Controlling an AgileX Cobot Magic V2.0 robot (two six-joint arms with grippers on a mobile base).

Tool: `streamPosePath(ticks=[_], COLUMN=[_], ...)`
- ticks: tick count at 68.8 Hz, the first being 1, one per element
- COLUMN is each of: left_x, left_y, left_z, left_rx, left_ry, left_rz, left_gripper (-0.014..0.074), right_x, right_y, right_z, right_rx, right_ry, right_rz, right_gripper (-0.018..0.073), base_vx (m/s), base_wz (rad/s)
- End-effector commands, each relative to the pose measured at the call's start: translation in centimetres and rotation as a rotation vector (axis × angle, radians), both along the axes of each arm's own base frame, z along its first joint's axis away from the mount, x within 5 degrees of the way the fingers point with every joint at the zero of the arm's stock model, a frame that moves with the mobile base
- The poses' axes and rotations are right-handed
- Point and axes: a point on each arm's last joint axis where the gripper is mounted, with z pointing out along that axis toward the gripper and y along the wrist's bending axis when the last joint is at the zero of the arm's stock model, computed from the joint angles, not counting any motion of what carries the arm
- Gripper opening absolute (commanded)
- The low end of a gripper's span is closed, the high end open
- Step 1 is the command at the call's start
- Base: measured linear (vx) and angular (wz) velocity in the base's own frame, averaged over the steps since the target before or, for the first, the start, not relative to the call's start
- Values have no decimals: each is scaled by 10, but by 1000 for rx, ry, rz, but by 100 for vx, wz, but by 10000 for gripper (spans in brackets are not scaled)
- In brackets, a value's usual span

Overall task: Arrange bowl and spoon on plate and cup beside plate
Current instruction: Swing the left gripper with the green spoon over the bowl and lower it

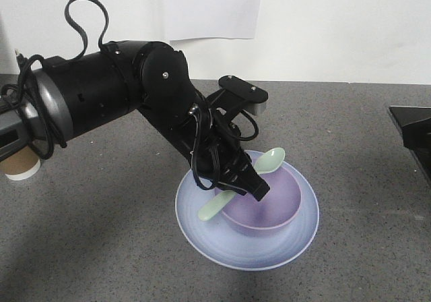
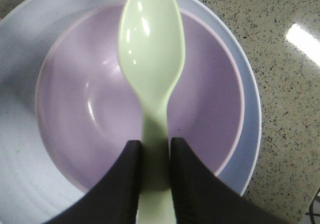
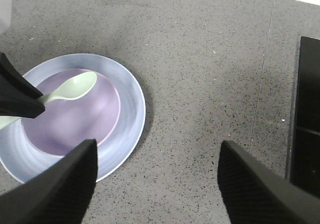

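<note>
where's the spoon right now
In the left wrist view the spoon is pinched by its handle in the left hand, scoop over the lavender bowl that sits on the pale blue plate.

The left arm [image 1: 114,86] slants down toward the bowl [image 1: 273,204]. The left gripper [image 1: 254,184] is over the bowl's rim, its fingers [image 2: 125,184] pinching the spoon [image 1: 271,160] handle. The right gripper [image 3: 157,149] is off to the bowl's side, fingers [image 3: 65,184] spread wide, holding nothing.
</note>
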Motion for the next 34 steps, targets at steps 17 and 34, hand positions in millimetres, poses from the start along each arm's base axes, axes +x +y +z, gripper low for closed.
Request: streamPosePath(ticks=[17,34], left_x=[-7,-7], left_y=[1,1], left_z=[29,29], left_rx=[-82,-82], left_ry=[-56,-56], left_rz=[3,3], left_gripper=[224,321], right_x=[1,1], right_y=[-1,-1], right_z=[11,11], right_rx=[14,14], right_ry=[-77,-77], right_rz=[-2,-2], right_gripper=[501,501], base_vx=[0,0], base_wz=[0,0])
